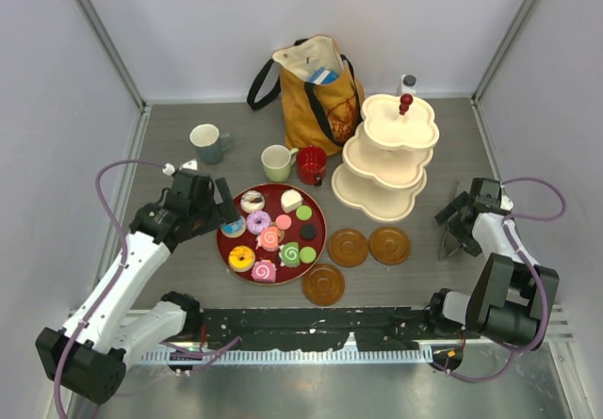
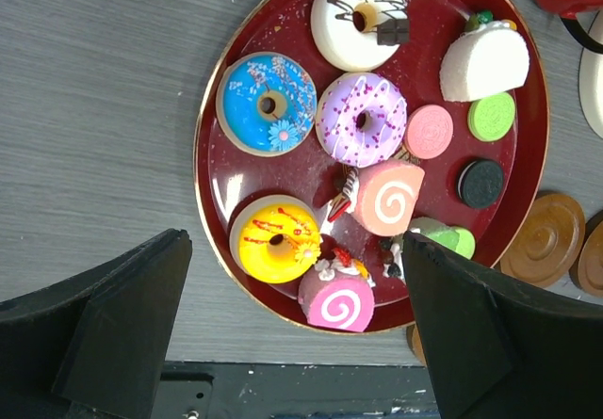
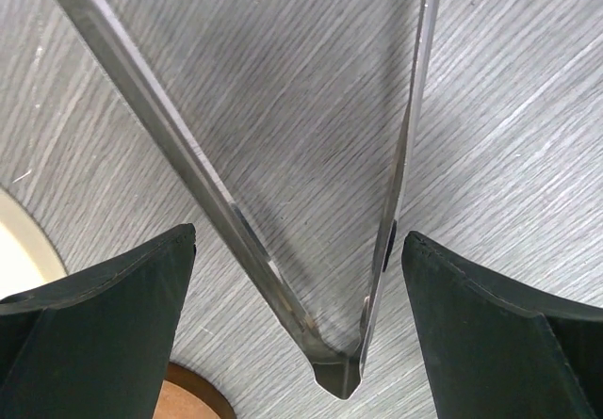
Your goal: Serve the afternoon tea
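Note:
Toy donuts, macarons and roll cakes lie on a round red tray (image 1: pixel 320 214). My left gripper (image 1: pixel 224 215) is open and empty, hovering over the tray's left edge. In the left wrist view its jaws (image 2: pixel 294 242) stand wide apart above the yellow donut (image 2: pixel 275 240) and pink roll cake (image 2: pixel 337 301). Three brown saucers (image 1: pixel 348 247) lie empty beside the tray. Grey-green (image 1: pixel 209 142), pale green (image 1: pixel 277 163) and red (image 1: pixel 312 165) mugs stand behind it. The cream stand (image 1: pixel 386 155) is empty. My right gripper (image 1: pixel 459 223) is open, straddling metal tongs (image 3: pixel 217 207) that lie on the table.
A mustard tote bag (image 1: pixel 316 89) stands at the back with a small bottle (image 1: pixel 408 83) to its right. In the right wrist view a saucer edge (image 3: pixel 184 400) and the stand's base (image 3: pixel 19 249) show at left. The black rail (image 2: pixel 301 391) runs along the table's near edge.

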Action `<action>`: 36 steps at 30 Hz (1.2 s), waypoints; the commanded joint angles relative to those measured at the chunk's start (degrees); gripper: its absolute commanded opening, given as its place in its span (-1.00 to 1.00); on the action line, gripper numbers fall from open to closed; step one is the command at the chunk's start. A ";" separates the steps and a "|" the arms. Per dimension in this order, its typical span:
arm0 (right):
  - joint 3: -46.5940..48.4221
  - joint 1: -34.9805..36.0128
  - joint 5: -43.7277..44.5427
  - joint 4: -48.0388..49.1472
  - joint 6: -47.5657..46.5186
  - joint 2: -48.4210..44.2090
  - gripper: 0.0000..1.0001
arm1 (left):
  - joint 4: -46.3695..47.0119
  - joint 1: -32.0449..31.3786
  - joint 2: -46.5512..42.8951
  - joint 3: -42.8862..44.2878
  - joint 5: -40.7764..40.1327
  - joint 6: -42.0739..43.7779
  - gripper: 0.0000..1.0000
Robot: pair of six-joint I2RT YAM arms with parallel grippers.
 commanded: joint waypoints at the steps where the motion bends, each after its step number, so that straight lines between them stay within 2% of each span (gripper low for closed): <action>1: 2.32 0.72 -4.03 1.69 -2.66 -2.38 0.90 | 4.70 0.27 1.50 -0.11 0.33 1.53 0.99; 6: 3.37 4.85 -7.48 5.55 -4.16 1.39 1.00 | 4.89 0.71 2.38 0.07 0.60 1.97 0.99; 9: 5.66 7.74 -4.07 5.12 -3.37 5.16 0.72 | 4.27 0.89 2.03 -0.02 0.25 2.05 0.99; 15: 7.77 11.70 -1.25 5.04 -1.79 8.78 0.69 | 4.53 1.15 1.33 -0.29 0.07 2.23 0.99; 21: 9.97 11.97 10.88 -0.94 8.04 9.31 0.91 | 4.44 1.41 1.94 -0.29 0.16 2.23 0.99; 25: 12.42 11.88 11.50 -1.21 10.25 11.76 0.99 | 4.62 1.50 2.20 -0.29 0.16 2.32 0.99; 31: 18.05 11.62 11.94 -0.59 11.04 20.28 0.99 | 4.62 1.85 2.29 -0.37 -0.01 2.49 0.99; 36: 19.99 10.74 11.24 -0.59 11.66 23.28 0.95 | 4.53 2.03 3.26 -0.20 -0.10 2.41 0.99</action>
